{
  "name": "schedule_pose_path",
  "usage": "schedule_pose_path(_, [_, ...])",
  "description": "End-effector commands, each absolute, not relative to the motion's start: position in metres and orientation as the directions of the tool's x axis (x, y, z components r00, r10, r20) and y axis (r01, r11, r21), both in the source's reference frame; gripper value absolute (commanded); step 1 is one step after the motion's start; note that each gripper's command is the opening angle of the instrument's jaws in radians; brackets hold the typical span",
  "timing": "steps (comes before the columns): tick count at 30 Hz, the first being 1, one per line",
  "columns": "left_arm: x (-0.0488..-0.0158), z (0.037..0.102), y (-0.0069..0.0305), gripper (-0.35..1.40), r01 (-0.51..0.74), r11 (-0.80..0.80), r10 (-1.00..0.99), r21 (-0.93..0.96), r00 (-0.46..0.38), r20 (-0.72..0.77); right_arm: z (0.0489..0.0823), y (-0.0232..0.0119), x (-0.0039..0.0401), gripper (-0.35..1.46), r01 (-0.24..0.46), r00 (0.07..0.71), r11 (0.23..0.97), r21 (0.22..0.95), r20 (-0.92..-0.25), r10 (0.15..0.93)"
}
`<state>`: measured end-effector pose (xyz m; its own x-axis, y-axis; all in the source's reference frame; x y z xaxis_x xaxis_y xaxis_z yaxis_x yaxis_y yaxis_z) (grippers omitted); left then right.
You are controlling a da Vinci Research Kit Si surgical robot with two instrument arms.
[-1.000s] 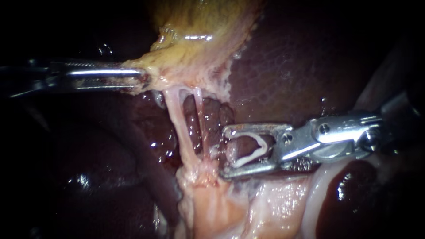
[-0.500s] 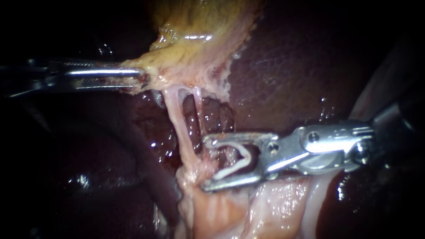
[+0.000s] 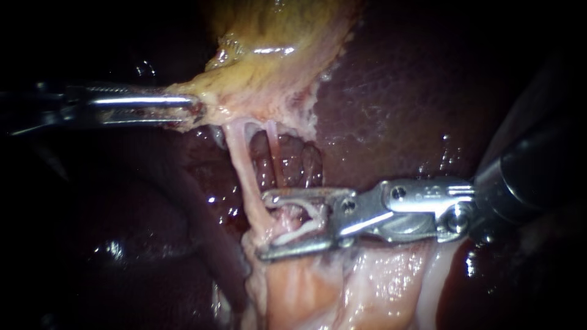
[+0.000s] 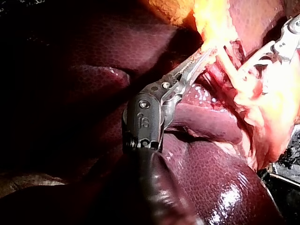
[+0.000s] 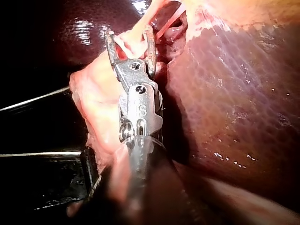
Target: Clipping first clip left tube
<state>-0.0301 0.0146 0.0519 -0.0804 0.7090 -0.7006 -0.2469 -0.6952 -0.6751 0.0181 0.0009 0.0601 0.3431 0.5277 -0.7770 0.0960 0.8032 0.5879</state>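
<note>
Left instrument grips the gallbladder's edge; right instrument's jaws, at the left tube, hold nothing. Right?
Not quite. The endoscope view shows the right instrument holding a white clip between its jaws. The rest stands: the left instrument grips the edge of the gallbladder, and the right jaws are at the left tube.

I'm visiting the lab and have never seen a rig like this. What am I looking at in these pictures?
This is a surgical robot practising on a pig's liver and gallbladder outside the body. The endoscope view comes from a camera close to the tissue. The two wrist views come from cameras mounted on each arm, looking along that arm's own instrument. The left instrument grips the gallbladder's lower edge. Two pale tubes run down from there. The right instrument carries a white clip, not yet squeezed flat, and has reached the left tube, the thicker of the two.
</note>
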Motion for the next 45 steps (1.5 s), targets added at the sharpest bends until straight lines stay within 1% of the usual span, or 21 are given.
schedule_pose_path(1, [-0.0301, 0.0519, 0.0146, -0.35, -0.247, -0.695, 0.709, -0.675, -0.081, -0.701, 0.0605, 0.0011, 0.0182, 0.49, 0.094, 0.346, 0.804, 0.587, -0.777, 0.526])
schedule_pose_path(7, [-0.0301, 0.0518, 0.0146, -0.35, -0.247, -0.695, 0.709, -0.675, -0.081, -0.701, 0.0614, 0.0013, 0.0195, 0.49, 0.085, 0.346, 0.803, 0.589, -0.774, 0.531])
schedule_pose_path(12, [-0.0301, 0.0518, 0.0146, -0.35, -0.247, -0.695, 0.709, -0.675, -0.080, -0.701, 0.0617, 0.0014, 0.0215, 0.49, 0.083, 0.347, 0.800, 0.595, -0.769, 0.536])
schedule_pose_path(22, [-0.0302, 0.0518, 0.0147, -0.35, -0.247, -0.695, 0.709, -0.675, -0.080, -0.700, 0.0626, 0.0003, 0.0241, 0.49, 0.111, 0.351, 0.792, 0.600, -0.770, 0.534])
schedule_pose_path(24, [-0.0302, 0.0518, 0.0147, -0.35, -0.247, -0.695, 0.709, -0.675, -0.080, -0.700, 0.0623, 0.0001, 0.0243, 0.49, 0.116, 0.354, 0.792, 0.599, -0.770, 0.531])
schedule_pose_path(29, [-0.0302, 0.0518, 0.0147, -0.35, -0.247, -0.695, 0.709, -0.675, -0.080, -0.700, 0.0609, -0.0008, 0.0244, 0.49, 0.152, 0.337, 0.782, 0.605, -0.775, 0.534])
schedule_pose_path(36, [-0.0300, 0.0518, 0.0147, -0.35, -0.246, -0.695, 0.709, -0.676, -0.081, -0.700, 0.0581, -0.0025, 0.0246, 0.49, 0.203, 0.313, 0.766, 0.610, -0.781, 0.540])
schedule_pose_path(42, [-0.0299, 0.0518, 0.0147, -0.35, -0.246, -0.695, 0.709, -0.676, -0.081, -0.700, 0.0572, -0.0030, 0.0247, 0.45, 0.235, 0.309, 0.756, 0.610, -0.785, 0.537])
schedule_pose_path(45, [-0.0299, 0.0518, 0.0147, -0.35, -0.246, -0.695, 0.709, -0.676, -0.081, -0.700, 0.0572, -0.0030, 0.0244, 0.37, 0.245, 0.310, 0.754, 0.609, -0.786, 0.534])
